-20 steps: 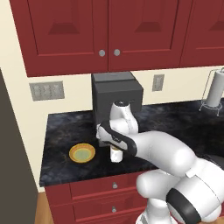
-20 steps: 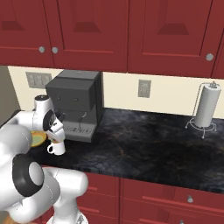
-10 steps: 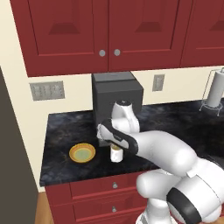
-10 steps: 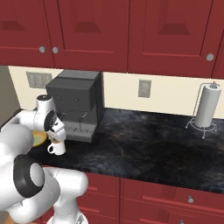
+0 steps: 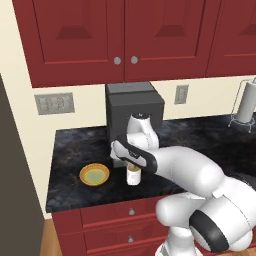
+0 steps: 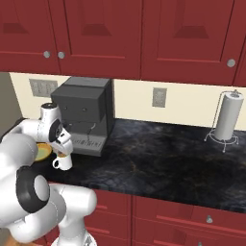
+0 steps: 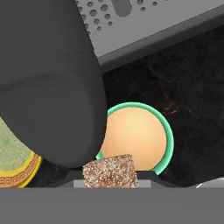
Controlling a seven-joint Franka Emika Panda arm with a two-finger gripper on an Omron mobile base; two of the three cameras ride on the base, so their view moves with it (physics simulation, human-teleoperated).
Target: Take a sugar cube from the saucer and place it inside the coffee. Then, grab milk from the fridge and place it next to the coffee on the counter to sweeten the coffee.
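Hand [image 7: 109, 175] holds sugar cube [image 7: 109, 173] over coffee [image 7: 135, 133]

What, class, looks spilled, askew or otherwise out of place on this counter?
Nothing stands out. The coffee stands upright on the counter with no spill around it, beside the saucer. The gripper holds the sugar cube just above the cup. The paper towel holder stands straight.
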